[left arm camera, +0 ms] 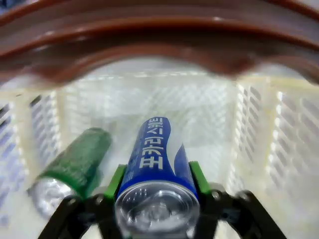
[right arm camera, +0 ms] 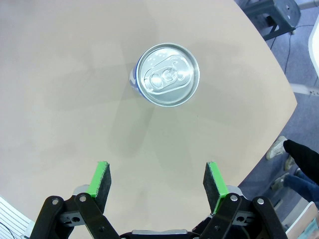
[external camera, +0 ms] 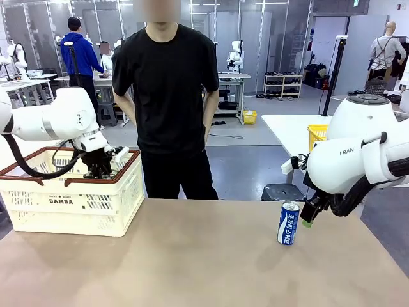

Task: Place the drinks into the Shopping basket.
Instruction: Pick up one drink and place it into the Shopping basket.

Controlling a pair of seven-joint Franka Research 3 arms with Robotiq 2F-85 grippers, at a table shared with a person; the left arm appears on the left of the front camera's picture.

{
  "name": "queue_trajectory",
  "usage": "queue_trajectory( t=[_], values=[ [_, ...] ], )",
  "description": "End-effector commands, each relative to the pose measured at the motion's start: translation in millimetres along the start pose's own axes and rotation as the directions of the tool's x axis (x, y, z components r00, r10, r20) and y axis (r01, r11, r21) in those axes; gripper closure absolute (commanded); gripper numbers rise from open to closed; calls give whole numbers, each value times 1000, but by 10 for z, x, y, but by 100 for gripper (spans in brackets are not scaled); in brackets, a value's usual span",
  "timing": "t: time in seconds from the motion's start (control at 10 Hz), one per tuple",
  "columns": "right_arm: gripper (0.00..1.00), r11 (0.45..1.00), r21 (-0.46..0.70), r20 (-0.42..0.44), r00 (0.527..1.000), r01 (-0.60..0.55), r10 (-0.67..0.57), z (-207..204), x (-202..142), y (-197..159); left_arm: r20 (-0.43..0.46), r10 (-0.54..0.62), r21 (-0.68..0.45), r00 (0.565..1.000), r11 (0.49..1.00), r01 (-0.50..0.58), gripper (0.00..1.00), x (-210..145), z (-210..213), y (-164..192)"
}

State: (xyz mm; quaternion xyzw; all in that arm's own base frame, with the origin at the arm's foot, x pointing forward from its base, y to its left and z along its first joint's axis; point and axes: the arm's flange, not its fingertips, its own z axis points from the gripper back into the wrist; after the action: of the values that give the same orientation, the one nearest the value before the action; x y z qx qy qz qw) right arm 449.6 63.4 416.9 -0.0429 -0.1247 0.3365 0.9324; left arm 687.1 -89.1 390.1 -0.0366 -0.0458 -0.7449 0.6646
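The left gripper (left arm camera: 157, 178) reaches into the cream, lattice-walled Shopping basket (external camera: 70, 204) and pinches a glossy blue can (left arm camera: 152, 149). A green can (left arm camera: 75, 167) lies on its side on the basket floor. Well right of the basket, the right gripper (right arm camera: 157, 181) is spread wide above an upright blue-and-white can (external camera: 288, 223) with a shiny round lid.

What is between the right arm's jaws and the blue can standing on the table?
Nothing. In the right wrist view, only bare table lies between the open jaws and the can.
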Motion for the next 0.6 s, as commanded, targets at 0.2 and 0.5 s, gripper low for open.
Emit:
queue_trajectory(
  t=[0.2,0.5],
  values=[
    [7,1000,0,0,1000,1,-1,1,-5,-4,9,-35,-36,999,999,36,41,72,-235,-143],
    [7,1000,0,0,1000,1,-1,1,-5,-4,2,-34,-46,999,998,34,41,60,-256,-155]
  ],
)
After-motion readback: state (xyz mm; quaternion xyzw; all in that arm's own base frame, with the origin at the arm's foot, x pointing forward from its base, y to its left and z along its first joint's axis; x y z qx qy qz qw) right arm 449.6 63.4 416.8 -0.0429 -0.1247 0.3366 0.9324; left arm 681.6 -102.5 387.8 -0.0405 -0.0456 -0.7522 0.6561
